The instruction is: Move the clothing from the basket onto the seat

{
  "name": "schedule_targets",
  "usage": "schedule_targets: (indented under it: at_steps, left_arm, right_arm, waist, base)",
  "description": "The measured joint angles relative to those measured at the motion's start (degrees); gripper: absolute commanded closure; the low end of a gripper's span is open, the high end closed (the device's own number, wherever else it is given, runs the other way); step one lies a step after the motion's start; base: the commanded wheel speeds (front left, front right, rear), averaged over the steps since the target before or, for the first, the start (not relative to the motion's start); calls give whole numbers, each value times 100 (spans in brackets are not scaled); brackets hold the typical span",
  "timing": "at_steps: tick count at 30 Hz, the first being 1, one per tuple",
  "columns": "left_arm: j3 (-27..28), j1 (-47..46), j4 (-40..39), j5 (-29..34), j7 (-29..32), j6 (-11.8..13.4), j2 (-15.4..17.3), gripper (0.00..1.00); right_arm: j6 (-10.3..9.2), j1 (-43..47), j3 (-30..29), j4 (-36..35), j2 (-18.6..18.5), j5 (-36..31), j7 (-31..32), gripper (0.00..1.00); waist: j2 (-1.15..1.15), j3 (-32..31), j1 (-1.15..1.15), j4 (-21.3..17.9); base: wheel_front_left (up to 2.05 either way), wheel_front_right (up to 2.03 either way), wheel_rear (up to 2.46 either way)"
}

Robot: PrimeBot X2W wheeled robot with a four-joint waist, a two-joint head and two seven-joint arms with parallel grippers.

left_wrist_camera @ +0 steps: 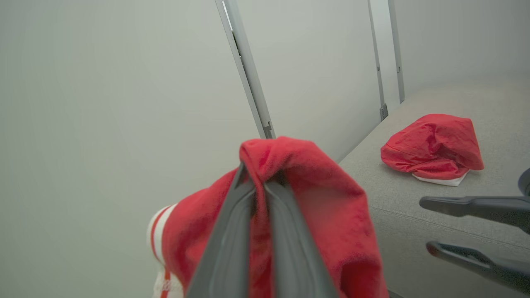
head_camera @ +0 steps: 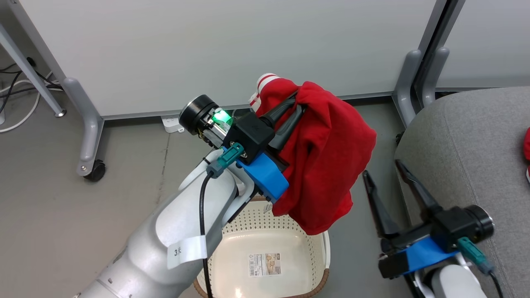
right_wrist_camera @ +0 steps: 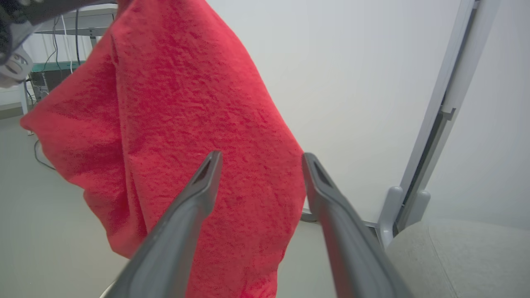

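Note:
My left gripper (head_camera: 297,103) is shut on a red garment (head_camera: 327,161) that hangs from its fingers, raised above the cream-white basket (head_camera: 319,244). White striped trim (head_camera: 265,80) shows at the garment's far end. In the left wrist view the fabric (left_wrist_camera: 314,198) bunches over the shut fingers (left_wrist_camera: 232,223). The basket's inside is bare but for a printed label (head_camera: 265,265). A second red garment (left_wrist_camera: 432,142) lies on the grey seat (head_camera: 468,140). My right gripper (head_camera: 385,167) stands open beside the seat's edge, nothing between its fingers (right_wrist_camera: 207,174), the hanging garment (right_wrist_camera: 174,124) just beyond them.
White partition panels (head_camera: 207,49) on grey wheeled legs (head_camera: 89,136) stand behind the basket. Cables (head_camera: 16,87) trail on the floor at the far left. A white power strip (head_camera: 172,123) lies at the panel's foot.

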Motion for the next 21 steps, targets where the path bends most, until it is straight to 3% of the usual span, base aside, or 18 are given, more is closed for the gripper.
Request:
schedule_targets:
  at_steps: [11,21]
  left_arm:
    - [14,-23,60,24,0,0,-37,100]
    - [-65,-154,56,31,0,0,-124,100]
  right_arm:
    - [0,-633,1170,101,23,116,-1,0]
    - [0,-1324,1368,636,111,113,0,0]
  waist:
    - [0,149,0,-16]
    - [0,323,0,93]
  base:
    - [0,0,0]
    - [0,0,0]
